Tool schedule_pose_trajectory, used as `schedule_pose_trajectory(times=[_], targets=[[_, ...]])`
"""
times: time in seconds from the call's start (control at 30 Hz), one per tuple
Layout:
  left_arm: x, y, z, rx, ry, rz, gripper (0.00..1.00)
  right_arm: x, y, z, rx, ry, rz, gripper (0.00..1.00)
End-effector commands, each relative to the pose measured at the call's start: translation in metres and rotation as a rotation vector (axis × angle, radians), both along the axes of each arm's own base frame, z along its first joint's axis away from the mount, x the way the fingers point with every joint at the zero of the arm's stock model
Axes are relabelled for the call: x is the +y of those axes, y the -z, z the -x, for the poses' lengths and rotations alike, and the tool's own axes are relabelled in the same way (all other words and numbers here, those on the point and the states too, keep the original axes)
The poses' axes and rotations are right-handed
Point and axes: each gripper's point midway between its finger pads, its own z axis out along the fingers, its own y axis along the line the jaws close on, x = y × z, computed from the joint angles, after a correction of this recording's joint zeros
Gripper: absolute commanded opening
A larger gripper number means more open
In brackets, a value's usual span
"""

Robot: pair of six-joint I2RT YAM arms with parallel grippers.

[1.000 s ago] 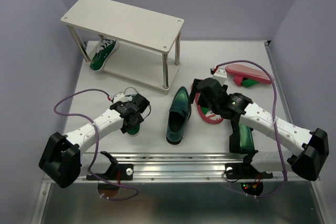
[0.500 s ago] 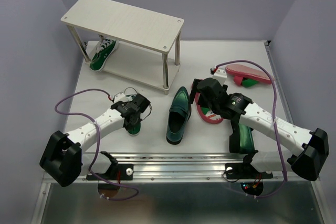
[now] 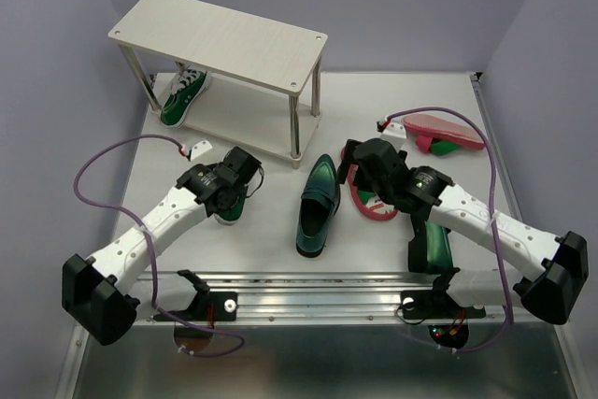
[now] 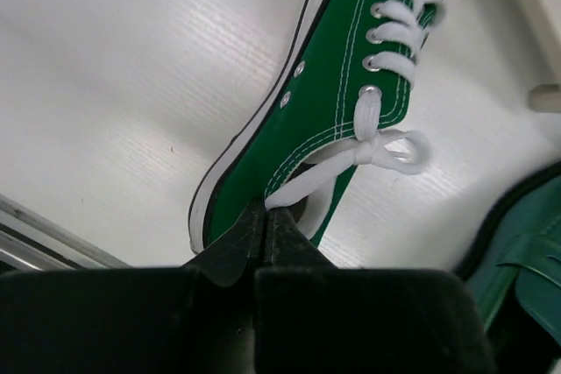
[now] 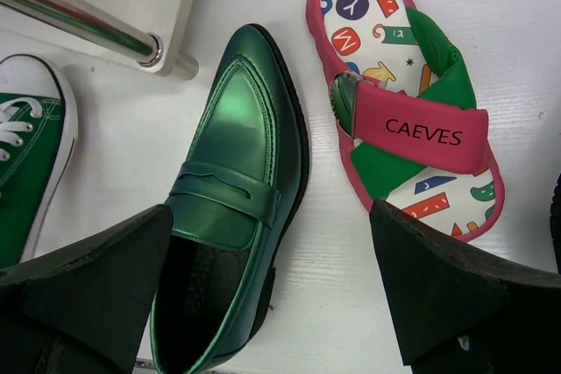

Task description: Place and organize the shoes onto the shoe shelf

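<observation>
Green sneaker [image 4: 333,102]: above table [image 3: 271,251] in front of shoe shelf [image 3: 224,39] — left gripper [image 4: 266,212] at its heel.
Left fingers [image 4: 232,247]: pressed together, pinching the heel collar.
Right gripper [image 5: 269,212]: fingers spread wide, holding nothing — above loafer [image 5: 219,155] and flip-flop [image 5: 403,102].
Second sneaker [image 3: 182,95]: on the shelf's lower tier, left end.
Second loafer [image 3: 430,245]: under right arm [image 3: 486,226], near front edge.
Second flip-flop [image 3: 444,130]: sole up, right rear of table.

Count by kind: green sneakers [image 3: 179,100], 2; dark green loafers [image 3: 316,203], 2; red flip-flops [image 3: 444,128], 2. Total 6 shoes. One shoe shelf [image 3: 220,35].
</observation>
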Motion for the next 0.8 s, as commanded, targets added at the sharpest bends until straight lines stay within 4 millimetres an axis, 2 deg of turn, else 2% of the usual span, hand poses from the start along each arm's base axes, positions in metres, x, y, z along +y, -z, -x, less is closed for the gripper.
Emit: schedule_pose_trajectory(times=[0.0, 0.2, 0.37, 0.6, 0.77], targets=[[0.017, -0.067, -0.019, -0.178, 0.010, -0.075, 0.00, -0.001, -0.019, -0.004, -0.059, 0.017, -0.047, 1.00], [0.016, -0.101, -0.030, -0.242, 0.056, -0.084, 0.00, -0.003, -0.021, -0.003, -0.066, 0.021, -0.048, 1.00], [0.017, -0.115, -0.033, -0.252, 0.064, -0.095, 0.00, -0.005, -0.021, -0.002, -0.067, 0.022, -0.046, 1.00], [0.017, -0.151, -0.036, -0.330, 0.064, -0.061, 0.00, -0.005, -0.021, -0.003, -0.069, 0.023, -0.047, 1.00], [0.016, -0.167, -0.044, -0.384, 0.058, -0.043, 0.00, -0.004, -0.021, -0.003, -0.067, 0.024, -0.048, 1.00]])
